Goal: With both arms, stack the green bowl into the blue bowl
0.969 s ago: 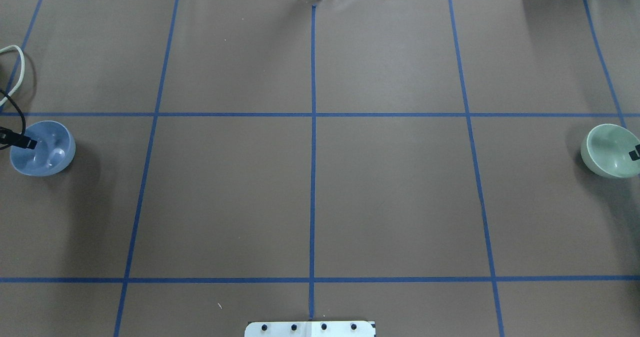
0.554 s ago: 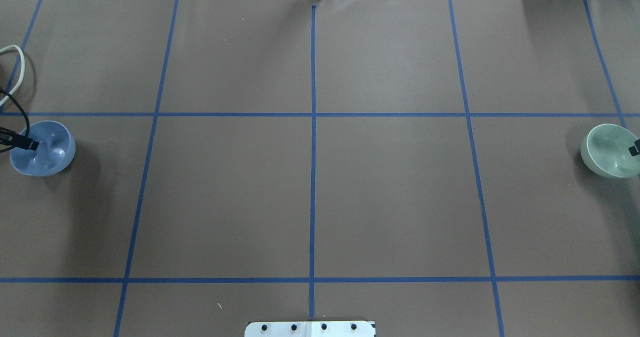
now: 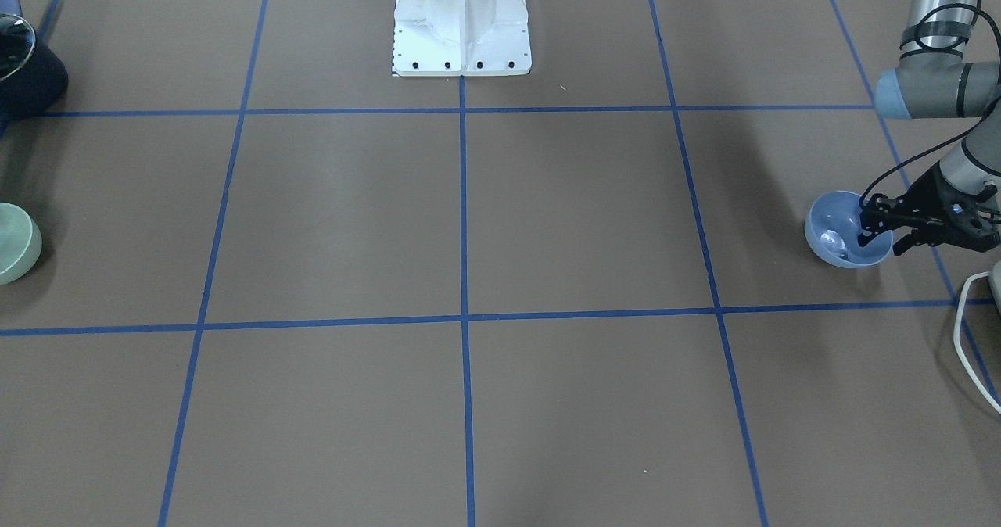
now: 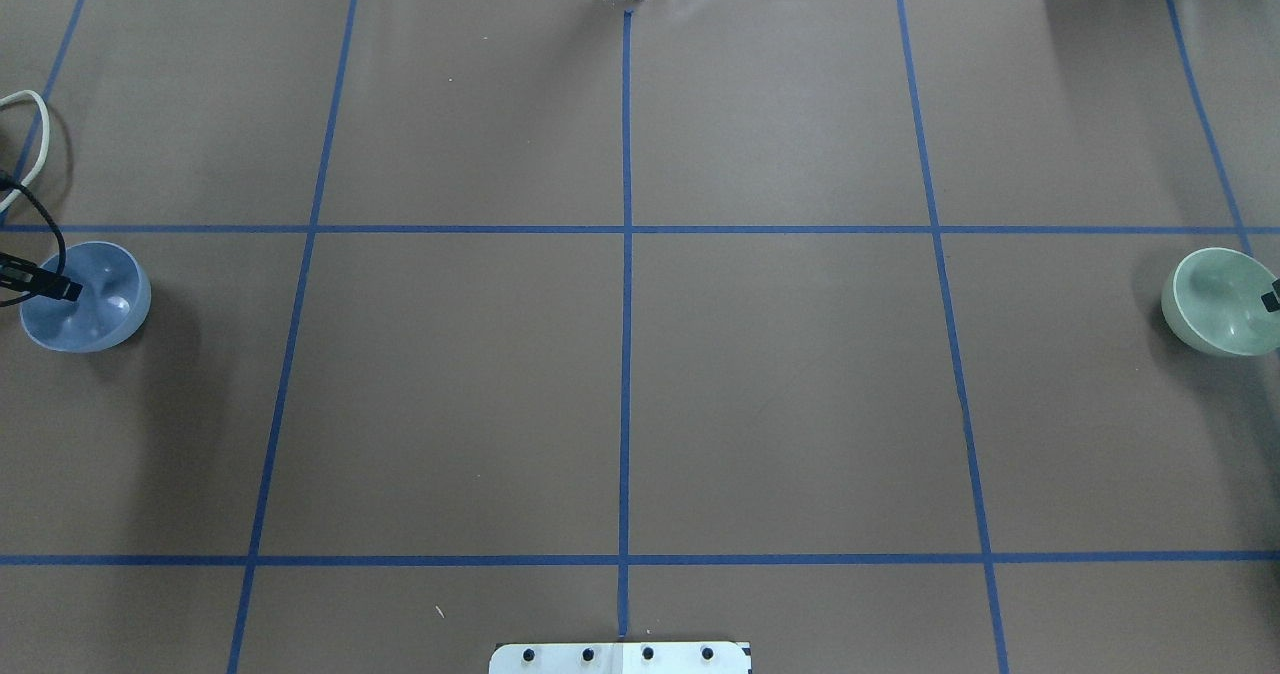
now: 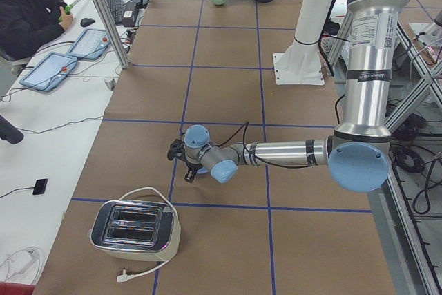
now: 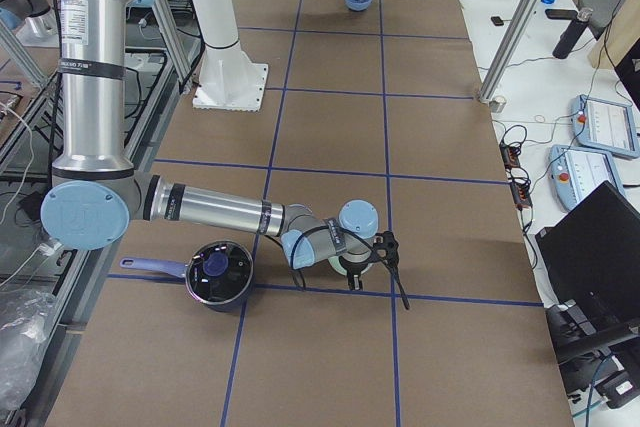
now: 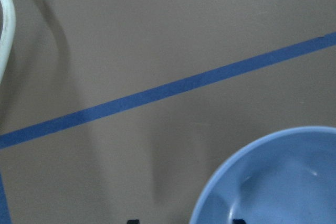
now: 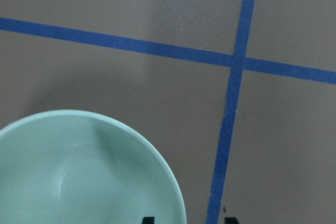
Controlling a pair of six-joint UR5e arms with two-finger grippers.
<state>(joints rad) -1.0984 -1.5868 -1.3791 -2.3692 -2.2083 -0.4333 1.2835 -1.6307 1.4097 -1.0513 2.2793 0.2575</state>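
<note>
The blue bowl (image 4: 88, 299) stands at the table's far left, and shows in the front view (image 3: 841, 234) too. My left gripper (image 3: 882, 239) is open and straddles its outer rim, one finger inside and one outside. In the left wrist view the rim of the blue bowl (image 7: 273, 182) lies between the two fingertips. The green bowl (image 4: 1218, 301) stands at the far right. My right gripper (image 8: 189, 220) is open over the rim of the green bowl (image 8: 89, 171), one fingertip on either side. Only one of its fingertips (image 4: 1270, 301) shows in the overhead view.
A toaster (image 5: 135, 229) with a white cord (image 3: 970, 339) stands beyond the blue bowl. A dark pot with a lid (image 6: 218, 272) stands near the green bowl on the robot's side. The white pedestal (image 3: 461, 19) is at the table's middle near edge.
Both grippers have shifted slightly at the bowls' outer rims, as if sinking a little. The bowls have not moved.
</note>
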